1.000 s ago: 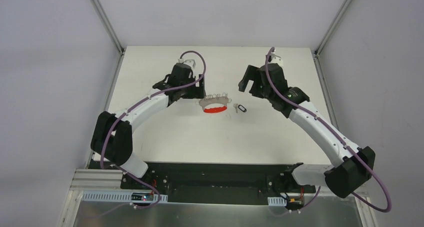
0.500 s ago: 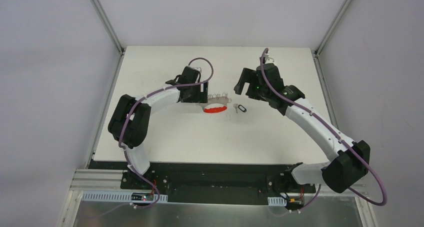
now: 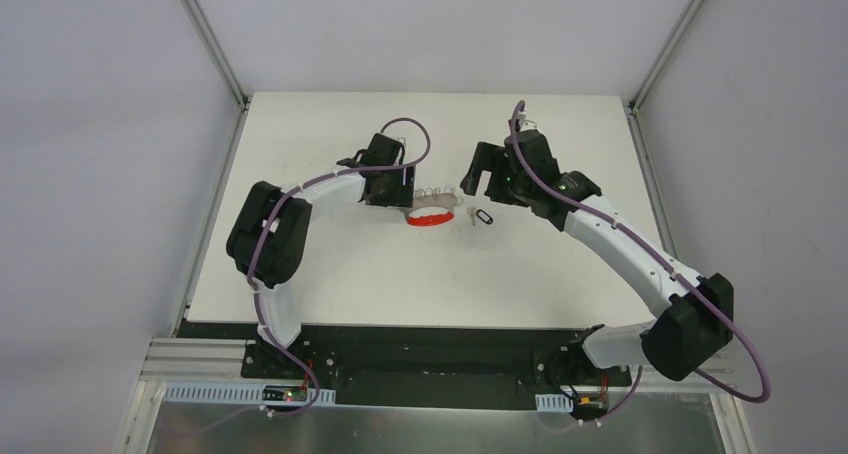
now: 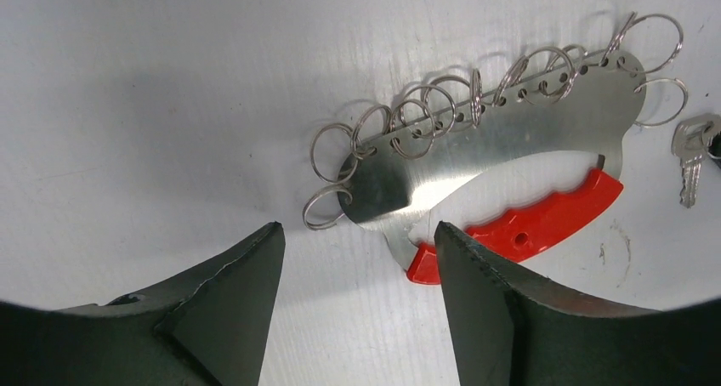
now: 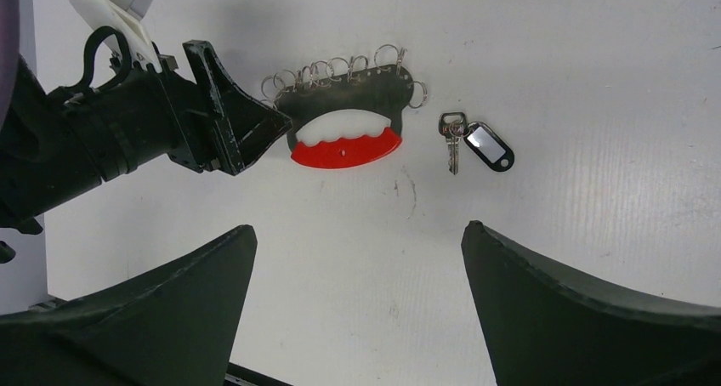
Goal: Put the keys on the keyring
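Observation:
The keyring (image 4: 510,118) is a flat silver plate with a row of thin wire rings along its edge and a red crescent (image 4: 544,220). It lies flat on the white table (image 3: 330,264) and also shows in the top view (image 3: 432,208) and the right wrist view (image 5: 349,105). The small silver keys (image 5: 451,137) with the black oval tag (image 5: 488,146) lie just right of it, also in the top view (image 3: 471,217). My left gripper (image 4: 357,230) is open and empty, low at the keyring's left end (image 3: 399,196). My right gripper (image 5: 357,229) is open and empty, above and behind the keys (image 3: 478,182).
Metal frame rails (image 3: 215,189) run along the table's left and right edges. Grey walls close in the back and sides. The black mounting bar (image 3: 440,344) with the arm bases lies at the near edge.
My left arm has folded in and brought its gripper down to the keyring's left end. My right gripper has moved left toward the keys. Keyring and keys have not moved.

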Available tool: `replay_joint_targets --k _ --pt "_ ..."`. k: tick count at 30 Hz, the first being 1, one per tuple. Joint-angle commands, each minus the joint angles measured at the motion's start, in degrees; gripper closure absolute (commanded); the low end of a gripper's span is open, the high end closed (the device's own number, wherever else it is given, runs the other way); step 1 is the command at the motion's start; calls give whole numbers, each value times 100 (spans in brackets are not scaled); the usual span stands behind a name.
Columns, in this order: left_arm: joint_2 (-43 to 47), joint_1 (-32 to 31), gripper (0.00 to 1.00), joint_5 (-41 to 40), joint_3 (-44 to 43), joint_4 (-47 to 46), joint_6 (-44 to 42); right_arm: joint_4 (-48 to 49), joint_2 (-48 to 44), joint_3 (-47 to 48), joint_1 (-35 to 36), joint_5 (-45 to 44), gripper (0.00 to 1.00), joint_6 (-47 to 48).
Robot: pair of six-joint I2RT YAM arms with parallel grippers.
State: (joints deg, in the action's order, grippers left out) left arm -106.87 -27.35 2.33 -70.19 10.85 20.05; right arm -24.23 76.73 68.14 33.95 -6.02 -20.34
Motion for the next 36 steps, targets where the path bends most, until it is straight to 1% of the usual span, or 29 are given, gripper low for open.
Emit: replay_joint_targets --k 1,3,6,12,15,19,24,25,27,29,30,36 --pt "-148 103 37 -80 -289 -14 -107 164 48 25 67 117 5 36" --pt "-203 114 41 -51 -331 -13 -112 164 52 33 84 134 5 51" --pt "-265 133 45 -13 -354 -18 -94 158 44 30 110 119 5 56" --pt "-349 143 47 -67 -363 -13 -124 173 36 10 151 95 5 78" --pt "-390 159 50 -47 -374 -18 -125 173 53 20 175 101 5 83" --pt "-409 169 62 48 -367 -26 -150 156 50 23 201 72 6 92" --pt "-354 178 68 70 -322 -33 -151 139 19 30 220 42 6 102" --pt "-346 178 71 71 -315 -31 -159 138 18 20 219 48 6 97" --pt "-327 178 80 59 -299 -37 -160 129 5 19 227 31 6 105" --pt "-309 178 95 29 -284 -46 -157 121 -2 17 238 29 6 105" --pt "-296 178 100 33 -268 -48 -157 112 -8 21 243 21 6 105" --pt "-36 178 100 184 -146 -67 -222 14 -86 40 270 -37 6 101"
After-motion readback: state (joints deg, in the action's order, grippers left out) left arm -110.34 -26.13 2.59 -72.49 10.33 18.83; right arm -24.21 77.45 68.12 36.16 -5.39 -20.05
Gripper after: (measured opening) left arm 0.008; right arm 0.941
